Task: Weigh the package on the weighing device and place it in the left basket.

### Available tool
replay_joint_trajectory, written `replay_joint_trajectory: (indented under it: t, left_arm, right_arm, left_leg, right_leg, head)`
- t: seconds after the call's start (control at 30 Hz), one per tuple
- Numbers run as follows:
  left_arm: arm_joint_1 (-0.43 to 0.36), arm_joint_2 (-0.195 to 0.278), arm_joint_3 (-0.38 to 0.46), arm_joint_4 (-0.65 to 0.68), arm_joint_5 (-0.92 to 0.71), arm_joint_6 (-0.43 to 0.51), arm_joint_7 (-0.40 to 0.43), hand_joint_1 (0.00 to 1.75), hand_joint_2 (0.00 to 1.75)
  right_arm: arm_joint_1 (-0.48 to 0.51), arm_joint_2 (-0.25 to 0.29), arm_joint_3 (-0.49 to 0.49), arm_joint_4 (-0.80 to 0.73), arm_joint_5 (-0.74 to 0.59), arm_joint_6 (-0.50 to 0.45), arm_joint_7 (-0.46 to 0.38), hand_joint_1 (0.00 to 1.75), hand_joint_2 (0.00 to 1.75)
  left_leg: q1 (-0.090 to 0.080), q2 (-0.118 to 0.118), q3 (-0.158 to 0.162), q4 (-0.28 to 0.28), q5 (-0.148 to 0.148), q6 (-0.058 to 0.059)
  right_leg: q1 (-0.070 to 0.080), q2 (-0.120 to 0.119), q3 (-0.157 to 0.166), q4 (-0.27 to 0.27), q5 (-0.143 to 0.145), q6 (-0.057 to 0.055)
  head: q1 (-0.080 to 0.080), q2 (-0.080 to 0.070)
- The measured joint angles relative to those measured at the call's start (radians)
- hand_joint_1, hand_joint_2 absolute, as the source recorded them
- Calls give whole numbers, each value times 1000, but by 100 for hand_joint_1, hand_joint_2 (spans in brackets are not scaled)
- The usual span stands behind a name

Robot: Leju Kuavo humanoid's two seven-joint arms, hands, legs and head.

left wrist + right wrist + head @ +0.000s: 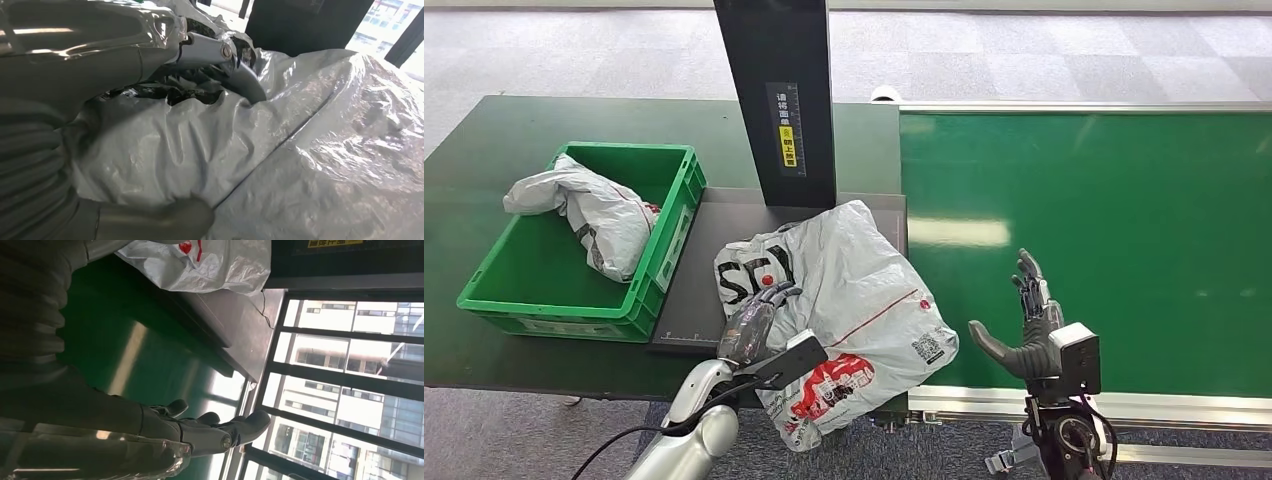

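A bright green conveyor belt (1084,230) with silver rails lies beside the dark green surface (484,140). Grey carpet tiles (574,50) cover the floor behind.

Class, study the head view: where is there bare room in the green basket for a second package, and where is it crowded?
The green basket has bare floor in its near half, between the front rim and the package draped over its far-left corner. The scale plate is crowded: the big package, held by the left hand, covers most of it.
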Motion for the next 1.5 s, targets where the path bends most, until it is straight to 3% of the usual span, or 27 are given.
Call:
replay_joint_trajectory:
  t: [0.43, 0.6, 0.83, 1.07, 1.2, 1.5]
  left_arm:
    - [41, -14, 26, -46, 104, 67, -107, 175, 175]
    - [77, -24, 43, -124, 239, 156, -262, 175, 175]
    - [88, -27, 52, -151, 253, 174, -285, 175, 175]
    - [96, -18, 63, -265, 369, 454, -496, 175, 175]
    - [93, -27, 135, -372, 295, 500, -595, 175, 175]
    - [88, -44, 224, -457, 272, 501, -607, 175, 175]
  right_arm:
    - [46, 16, -25, -39, 0, 4, 18, 0, 175]
    - [82, 16, -44, -74, -8, 0, 18, 0, 175]
    - [92, 16, -47, -89, -9, -1, 18, 0, 175]
    - [104, 15, -54, -105, -27, -12, 17, 0, 175]
    - [114, 13, -55, -109, -39, -19, 14, 0, 175]
    - [123, 11, -55, -109, -43, -23, 12, 0, 175]
  left_leg:
    - [0, 0, 0, 0, 0, 0]
    - [0, 0, -1, 0, 0, 0]
    - [0, 0, -1, 0, 0, 0]
    - [0, 0, -2, 0, 0, 0]
    - [0, 0, -1, 0, 0, 0]
    - [0, 1, -1, 0, 0, 0]
  right_leg:
    - [0, 0, -1, 0, 0, 0]
    - [0, 0, -2, 0, 0, 0]
    - [0, 0, -2, 0, 0, 0]
    - [0, 0, -3, 0, 0, 0]
    - [0, 0, -2, 0, 0, 0]
    - [0, 0, -2, 0, 0, 0]
  head:
    - [0, 0]
    - [0, 0]
    - [0, 0]
    - [0, 0]
    - [0, 0]
    - [0, 0]
